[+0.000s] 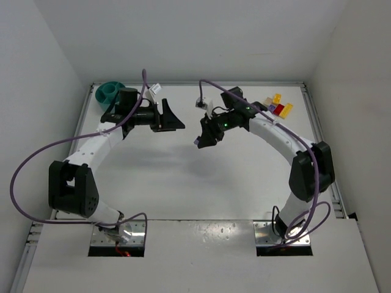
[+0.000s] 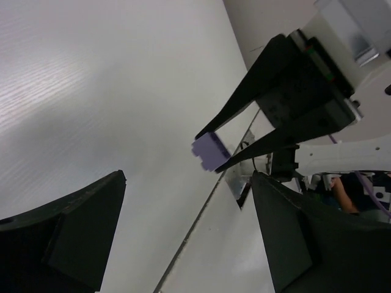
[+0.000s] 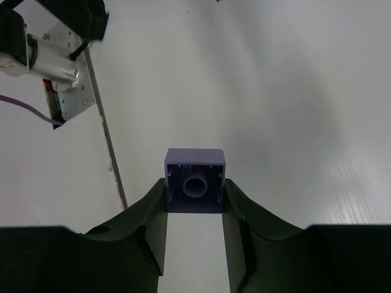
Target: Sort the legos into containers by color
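Note:
My right gripper [image 1: 199, 141] is shut on a purple lego [image 3: 195, 180] and holds it above the middle of the table. The brick's hollow underside faces the right wrist camera. It also shows in the left wrist view [image 2: 211, 151], pinched between the right fingers. My left gripper [image 1: 176, 119] is open and empty, pointing at the right gripper a short gap away. The teal bowl [image 1: 109, 91] sits at the far left corner behind the left arm. A pile of legos [image 1: 277, 106] in yellow, red, purple and cream lies at the far right.
White walls enclose the table [image 1: 244, 177] on three sides. A metal rail [image 1: 321, 140] runs along the right edge. Purple cables loop off both arms.

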`<state>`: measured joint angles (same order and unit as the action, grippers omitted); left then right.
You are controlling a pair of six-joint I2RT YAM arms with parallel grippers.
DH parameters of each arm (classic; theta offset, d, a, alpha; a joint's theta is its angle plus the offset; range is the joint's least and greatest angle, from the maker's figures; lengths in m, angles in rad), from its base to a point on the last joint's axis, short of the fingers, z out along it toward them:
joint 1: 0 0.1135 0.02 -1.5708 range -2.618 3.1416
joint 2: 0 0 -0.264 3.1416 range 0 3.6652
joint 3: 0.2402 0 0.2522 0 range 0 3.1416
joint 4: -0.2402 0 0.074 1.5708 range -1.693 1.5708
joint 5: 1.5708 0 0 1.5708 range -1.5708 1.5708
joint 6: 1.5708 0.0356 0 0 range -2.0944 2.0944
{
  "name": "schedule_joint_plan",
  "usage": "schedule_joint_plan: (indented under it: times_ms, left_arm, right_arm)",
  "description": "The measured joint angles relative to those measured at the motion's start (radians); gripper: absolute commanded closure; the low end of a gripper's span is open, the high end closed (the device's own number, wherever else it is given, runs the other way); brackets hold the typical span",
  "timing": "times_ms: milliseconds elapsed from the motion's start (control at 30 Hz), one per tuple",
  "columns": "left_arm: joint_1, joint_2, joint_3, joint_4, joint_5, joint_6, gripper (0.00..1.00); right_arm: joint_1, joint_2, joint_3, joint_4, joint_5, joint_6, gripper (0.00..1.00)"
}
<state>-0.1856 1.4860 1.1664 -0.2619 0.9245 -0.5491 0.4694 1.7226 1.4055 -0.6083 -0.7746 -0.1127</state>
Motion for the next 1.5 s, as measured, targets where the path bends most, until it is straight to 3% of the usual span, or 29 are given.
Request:
schedule_joint_plan:
  times_ms: [733, 967, 1133, 1300, 1400, 1433, 1500]
  left_arm:
    - [-0.034, 0.09, -0.164, 0.283, 0.14, -0.286, 0.4]
    - [-0.056, 0.101, -0.183, 0.341, 0.172, -0.332, 0.44]
    - [-0.057, 0.105, -0.196, 0.355, 0.165, -0.342, 0.61]
    - [-0.056, 0.106, -0.213, 0.367, 0.147, -0.354, 0.7]
    - [-0.056, 0.106, -0.222, 0.381, 0.147, -0.356, 0.83]
    - [-0.056, 0.106, -0.224, 0.383, 0.147, -0.357, 0.86]
    - [-0.055, 0.106, -0.224, 0.383, 0.146, -0.353, 0.89]
  right_arm:
    - [0.144, 0.05, 0.079, 0.006, 0.216, -0.018, 0.98]
    - [0.167, 0.05, 0.084, 0.008, 0.232, -0.018, 0.98]
    - [0.177, 0.05, 0.087, 0.006, 0.258, -0.018, 0.98]
    - [0.181, 0.049, 0.087, 0.003, 0.288, -0.019, 0.98]
    - [0.186, 0.049, 0.087, 0.002, 0.303, -0.019, 0.84]
    - [0.187, 0.049, 0.086, 0.002, 0.307, -0.018, 0.67]
    - [0.188, 0.045, 0.082, 0.004, 0.313, -0.015, 0.55]
